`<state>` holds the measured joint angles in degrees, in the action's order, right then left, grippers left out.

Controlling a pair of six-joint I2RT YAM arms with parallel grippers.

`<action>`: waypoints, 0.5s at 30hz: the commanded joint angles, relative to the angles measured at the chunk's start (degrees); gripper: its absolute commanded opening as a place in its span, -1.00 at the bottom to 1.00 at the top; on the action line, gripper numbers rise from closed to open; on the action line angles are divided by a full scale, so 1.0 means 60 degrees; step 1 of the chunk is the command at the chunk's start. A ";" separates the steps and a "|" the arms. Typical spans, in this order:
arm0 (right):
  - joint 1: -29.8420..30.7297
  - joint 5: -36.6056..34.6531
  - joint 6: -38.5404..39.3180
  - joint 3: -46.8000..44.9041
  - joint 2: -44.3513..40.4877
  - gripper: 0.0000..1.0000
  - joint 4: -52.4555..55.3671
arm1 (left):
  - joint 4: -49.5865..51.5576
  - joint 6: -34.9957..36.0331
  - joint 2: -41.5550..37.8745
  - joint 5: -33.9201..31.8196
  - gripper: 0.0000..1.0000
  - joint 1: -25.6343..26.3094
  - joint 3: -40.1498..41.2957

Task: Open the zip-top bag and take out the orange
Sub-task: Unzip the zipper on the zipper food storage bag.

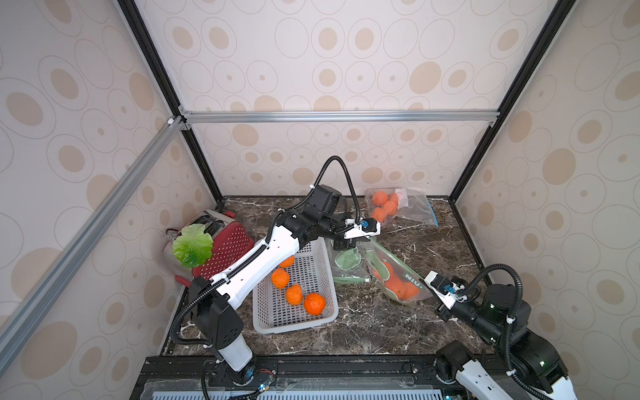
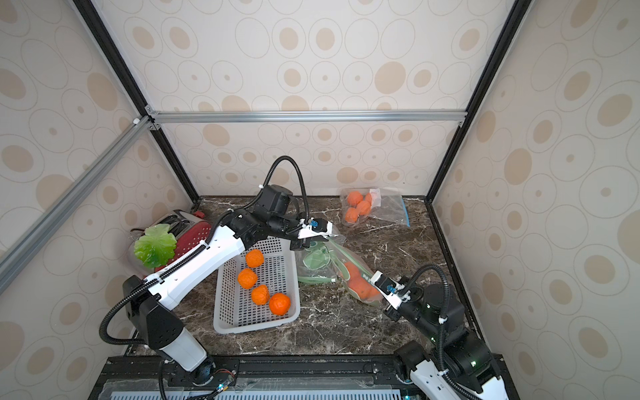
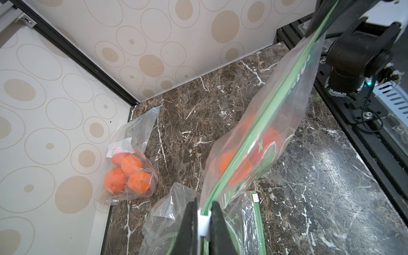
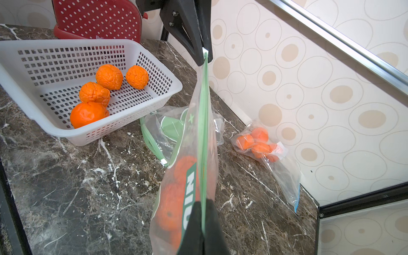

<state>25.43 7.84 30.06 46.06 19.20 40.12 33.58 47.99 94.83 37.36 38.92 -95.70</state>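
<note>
Okay, so the green zip-top bag hangs stretched between the two arms, just beside the white basket, with the oranges bunched in its lower part (can't tell if the bottom touches the marble). The left gripper is clamped on the white slider at one end of the zip track. The right gripper is pinched tight on the bag's top edge at the other end.

The track looks sealed along everything I can see, so my read is that sliding it open is the job now. I'd treat the right side as a fixed anchor and drag the slider straight along the track toward it. No twisting, and keep the track taut so the slider doesn't jam or pop off. Also keep it low, or fruit could tumble out.
</note>
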 commanded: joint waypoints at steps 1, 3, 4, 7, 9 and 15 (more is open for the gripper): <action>0.0015 -0.0351 0.0219 0.0198 -0.0343 -1.00 0.0932 | 0.0050 0.0234 -0.0183 -0.1562 -1.00 -0.0620 -0.0004; 0.0021 -0.0405 0.0241 0.0164 -0.0380 -1.00 0.0931 | 0.0068 0.0229 -0.0217 -0.1553 -0.98 -0.0631 -0.0009; 0.0013 -0.0417 0.0248 0.0145 -0.0388 -1.00 0.0918 | 0.0059 0.0229 -0.0228 -0.1547 -0.98 -0.0634 -0.0016; 0.0014 -0.0441 0.0248 0.0136 -0.0401 -1.00 0.0916 | 0.0085 0.0234 -0.0242 -0.1555 -0.98 -0.0676 0.0016; 0.0011 -0.0456 0.0249 0.0138 -0.0395 -1.00 0.0874 | 0.0074 0.0235 -0.0228 -0.1584 -0.98 -0.0712 0.0027; 0.0010 -0.0471 0.0248 0.0116 -0.0401 -1.00 0.0815 | 0.0079 0.0248 -0.0234 -0.1706 -0.98 -0.0777 0.0086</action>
<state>25.43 6.76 30.72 46.06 18.46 41.19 33.82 48.05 94.80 36.10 38.63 -95.11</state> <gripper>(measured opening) 0.042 0.091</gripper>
